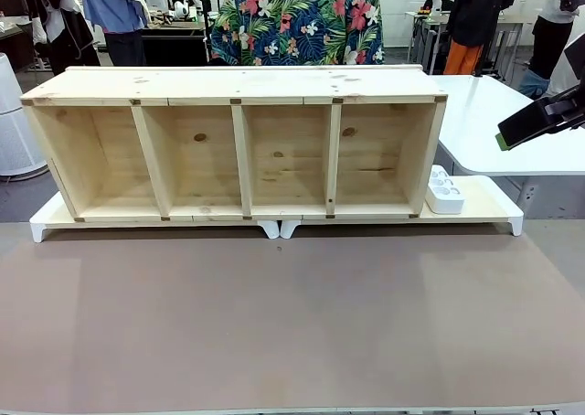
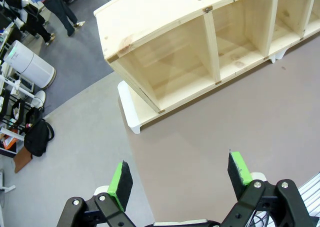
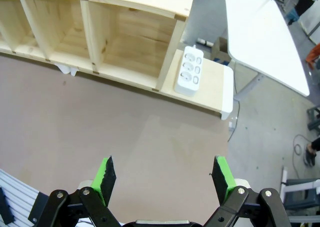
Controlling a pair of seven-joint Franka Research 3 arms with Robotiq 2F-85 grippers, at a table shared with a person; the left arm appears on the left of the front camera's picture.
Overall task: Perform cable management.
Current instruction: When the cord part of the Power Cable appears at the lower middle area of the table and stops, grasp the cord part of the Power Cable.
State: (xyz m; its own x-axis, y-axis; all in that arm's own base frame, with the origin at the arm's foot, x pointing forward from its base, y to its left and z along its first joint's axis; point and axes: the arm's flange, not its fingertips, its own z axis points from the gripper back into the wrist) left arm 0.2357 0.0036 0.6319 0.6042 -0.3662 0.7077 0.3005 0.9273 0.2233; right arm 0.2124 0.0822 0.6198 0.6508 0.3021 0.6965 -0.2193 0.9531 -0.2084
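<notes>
On the left gripper [image 2: 180,179] and right gripper [image 3: 165,179] the fingers [image 2: 120,179] stand apart, holding nothing, above the desk [image 1: 292,324]. A cable shows past the platform's right end in the right wrist view; whether it is the one to manage I cannot tell. Search first beside the power strip [image 1: 445,192], right of centre in the front view.

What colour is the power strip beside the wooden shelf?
The power strip is white, best seen in the right wrist view.

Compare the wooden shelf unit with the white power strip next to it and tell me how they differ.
The shelf unit is bare pale wood; the power strip is white plastic. The shelf unit is long, with four open compartments; the power strip is small and sits by its right end. The shelf unit opens toward the robot; the power strip faces its sockets upward. Both rest on the low wooden platform.
</notes>
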